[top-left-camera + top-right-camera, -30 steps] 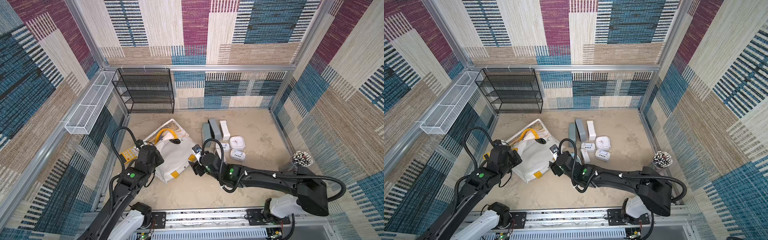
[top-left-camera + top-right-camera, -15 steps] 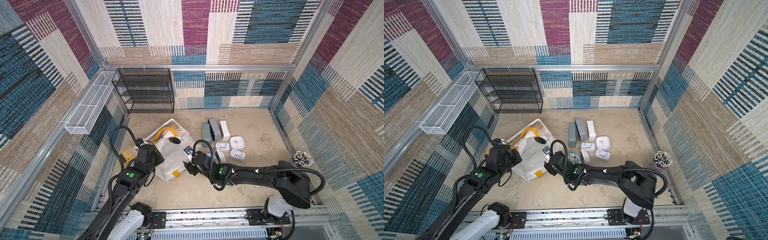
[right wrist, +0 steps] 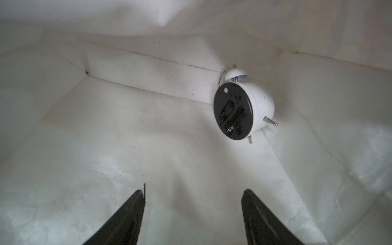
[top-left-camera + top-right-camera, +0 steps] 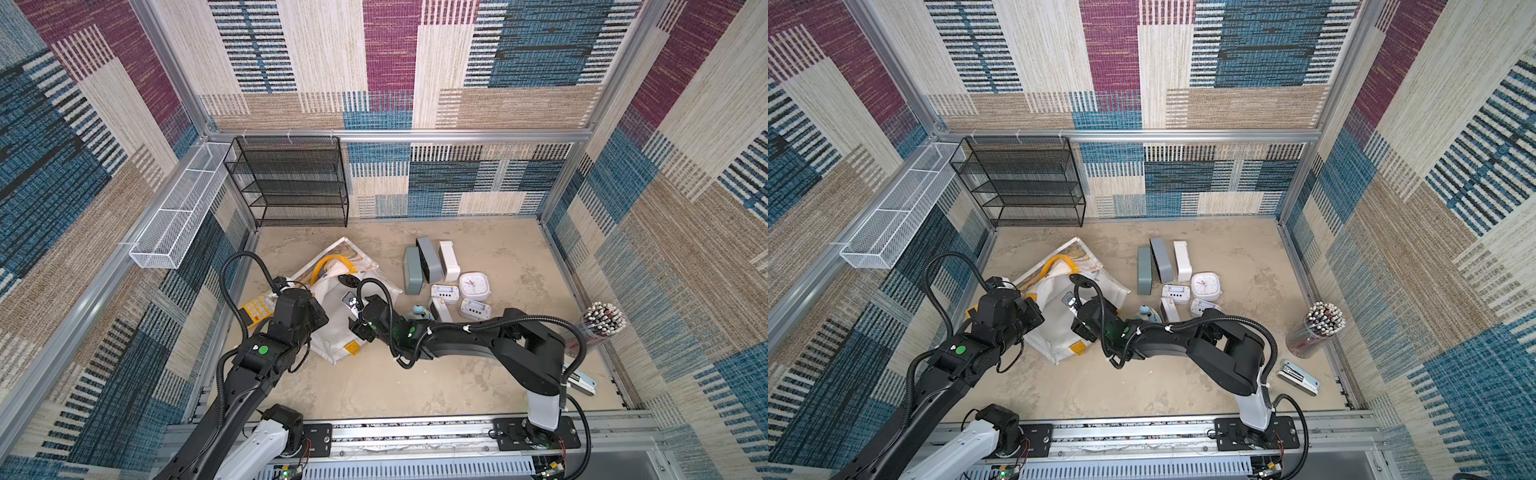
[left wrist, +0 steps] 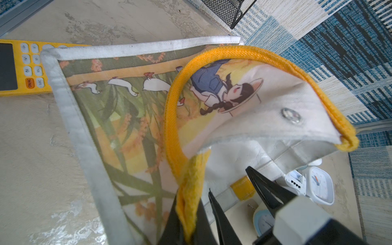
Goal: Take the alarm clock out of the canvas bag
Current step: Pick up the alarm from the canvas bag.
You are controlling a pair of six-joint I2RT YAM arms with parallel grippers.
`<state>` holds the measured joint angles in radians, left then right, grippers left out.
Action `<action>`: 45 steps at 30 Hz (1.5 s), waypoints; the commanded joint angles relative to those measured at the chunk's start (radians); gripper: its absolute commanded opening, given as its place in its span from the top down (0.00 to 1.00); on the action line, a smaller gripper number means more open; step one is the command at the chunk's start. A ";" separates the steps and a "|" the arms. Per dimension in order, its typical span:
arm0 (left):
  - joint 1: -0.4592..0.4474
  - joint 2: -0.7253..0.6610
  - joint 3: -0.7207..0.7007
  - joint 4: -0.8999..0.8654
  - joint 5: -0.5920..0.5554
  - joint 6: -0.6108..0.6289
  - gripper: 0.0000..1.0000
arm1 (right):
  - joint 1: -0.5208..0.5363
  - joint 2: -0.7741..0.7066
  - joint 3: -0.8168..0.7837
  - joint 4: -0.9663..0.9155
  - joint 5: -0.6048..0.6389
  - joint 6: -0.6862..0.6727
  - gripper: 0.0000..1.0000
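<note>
Pinching a yellow strap handle [image 5: 189,186] of the canvas bag [image 4: 332,309], the left gripper [image 5: 199,206] has its jaws clamped narrow on the folded webbing, which sticks up between the black fingers. In both top views the bag lies slumped on the sandy tabletop [image 4: 415,386] between the two arms. Its printed side is spread flat toward the black mesh shelf [image 4: 291,183], and a yellow calculator [image 4: 254,309] touches its hem. The right gripper [image 3: 193,191] sits inside the bag, jaws spread wide with nothing between them, only white lining beneath. The alarm clock [image 3: 241,110] lies deep in the bag, in a far corner where the lining seams meet, ahead of the fingertips and apart from them. It shows a round white body, a black back plate facing the wrist camera, a bell and two small metal feet. From above, its back plate shows as a dark oval. Outside, near the bag, a white square clock [image 4: 473,286] and a small blue clock [image 4: 417,311] rest on the tabletop
</note>
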<state>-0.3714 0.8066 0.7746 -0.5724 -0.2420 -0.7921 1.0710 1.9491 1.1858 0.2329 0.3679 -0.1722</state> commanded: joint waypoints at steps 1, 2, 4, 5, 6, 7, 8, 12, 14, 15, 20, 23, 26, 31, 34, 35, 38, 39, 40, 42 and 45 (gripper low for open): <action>0.001 0.005 0.013 0.035 0.022 0.001 1.00 | -0.011 0.034 0.030 0.076 0.019 -0.056 0.24; 0.002 0.006 0.014 0.037 0.026 0.000 1.00 | -0.014 0.050 0.041 0.085 0.031 -0.071 0.23; 0.000 0.010 0.022 0.039 0.039 0.000 1.00 | -0.019 0.079 0.057 0.110 0.058 -0.093 0.22; 0.001 0.011 0.026 0.040 0.048 0.000 1.00 | -0.024 0.093 0.062 0.125 0.066 -0.106 0.22; 0.000 0.012 0.032 0.040 0.057 0.002 1.00 | -0.028 0.105 0.066 0.141 0.067 -0.118 0.21; 0.000 0.014 0.037 0.040 0.061 0.006 1.00 | -0.032 0.113 0.071 0.151 0.066 -0.127 0.21; 0.001 0.016 0.046 0.038 0.065 0.010 1.00 | -0.038 0.123 0.076 0.163 0.066 -0.137 0.20; 0.000 0.020 0.061 0.022 0.065 0.026 1.00 | -0.068 0.153 0.102 0.191 0.062 -0.150 0.19; 0.001 0.019 0.056 0.022 0.069 0.030 1.00 | -0.082 0.165 0.121 0.201 0.060 -0.161 0.18; 0.000 0.020 0.055 0.023 0.072 0.032 1.00 | -0.088 0.172 0.130 0.204 0.053 -0.173 0.18; 0.001 0.029 0.060 0.022 0.089 0.055 1.00 | -0.114 0.203 0.175 0.207 -0.011 -0.230 0.16; 0.001 0.034 0.065 0.020 0.101 0.067 1.00 | -0.127 0.227 0.206 0.192 -0.035 -0.256 0.16; 0.000 0.041 0.061 0.043 0.133 0.080 1.00 | -0.141 0.247 0.230 0.190 -0.064 -0.266 0.16; 0.000 0.071 0.065 0.063 0.191 0.100 1.00 | -0.160 0.285 0.286 0.179 -0.086 -0.261 0.13; 0.000 0.085 0.069 0.069 0.214 0.110 1.00 | -0.171 0.318 0.325 0.163 -0.085 -0.260 0.11; 0.001 0.088 0.070 0.071 0.220 0.113 1.00 | -0.175 0.327 0.342 0.155 -0.090 -0.255 0.11; 0.000 0.095 0.074 0.071 0.228 0.116 1.00 | -0.186 0.348 0.374 0.137 -0.103 -0.244 0.11; 0.001 0.096 0.074 0.070 0.229 0.117 1.00 | -0.189 0.356 0.387 0.124 -0.108 -0.242 0.11; 0.000 0.098 0.075 0.071 0.231 0.118 1.00 | -0.190 0.362 0.398 0.110 -0.115 -0.242 0.12; 0.000 0.101 0.074 0.070 0.229 0.120 1.00 | -0.192 0.364 0.409 0.080 -0.159 -0.244 0.19; 0.000 0.103 0.072 0.071 0.224 0.117 1.00 | -0.190 0.328 0.380 0.047 -0.290 -0.204 0.29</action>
<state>-0.3706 0.9073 0.8417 -0.5049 -0.0517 -0.6968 0.8764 2.3024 1.5810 0.3233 0.2020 -0.4091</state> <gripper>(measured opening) 0.074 0.717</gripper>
